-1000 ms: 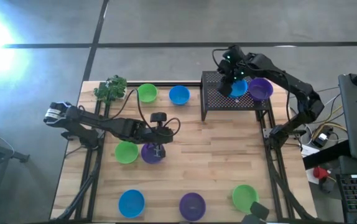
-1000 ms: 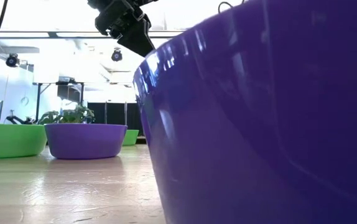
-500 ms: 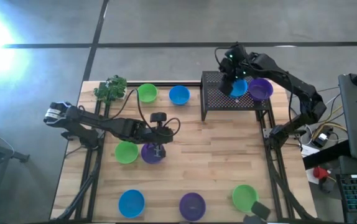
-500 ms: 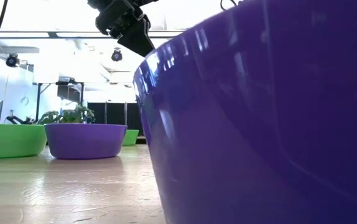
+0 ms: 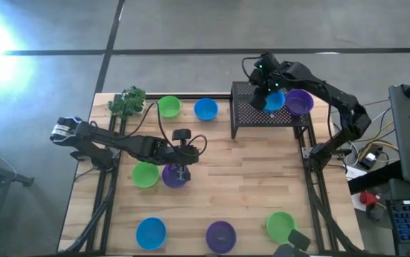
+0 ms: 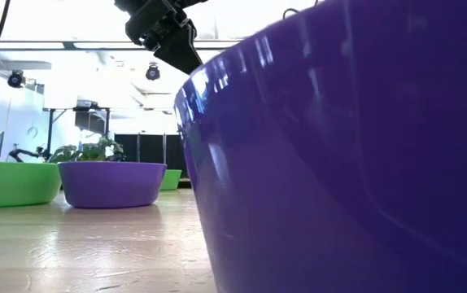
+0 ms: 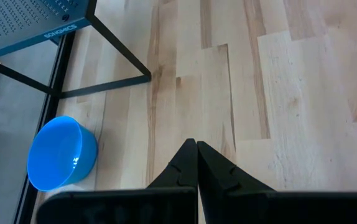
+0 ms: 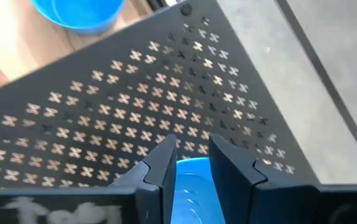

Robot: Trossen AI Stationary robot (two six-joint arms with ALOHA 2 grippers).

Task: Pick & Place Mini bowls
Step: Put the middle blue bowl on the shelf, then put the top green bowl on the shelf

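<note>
Nine mini bowls show in the high view. A blue bowl [image 5: 274, 101] and a purple one [image 5: 299, 102] sit on the black perforated rack [image 5: 251, 118]. My right gripper [image 5: 268, 87] hangs over that blue bowl [image 8: 194, 186], fingers a little apart [image 8: 193, 152], the bowl showing in the gap below them. My left gripper [image 5: 182, 158] hovers shut [image 7: 196, 149] above the table beside a purple bowl [image 5: 175, 175] and a green one [image 5: 145, 174]. In the low view it hangs high [image 6: 176, 45] above that purple bowl [image 6: 111, 183].
Along the far edge stand a green bowl [image 5: 168, 107], a blue bowl [image 5: 206, 108] and a small plant [image 5: 126, 101]. Along the near edge stand a blue [image 5: 151, 232], a purple [image 5: 221, 235] and a green bowl [image 5: 281, 225]. Bare wood lies mid-table [image 5: 248, 178].
</note>
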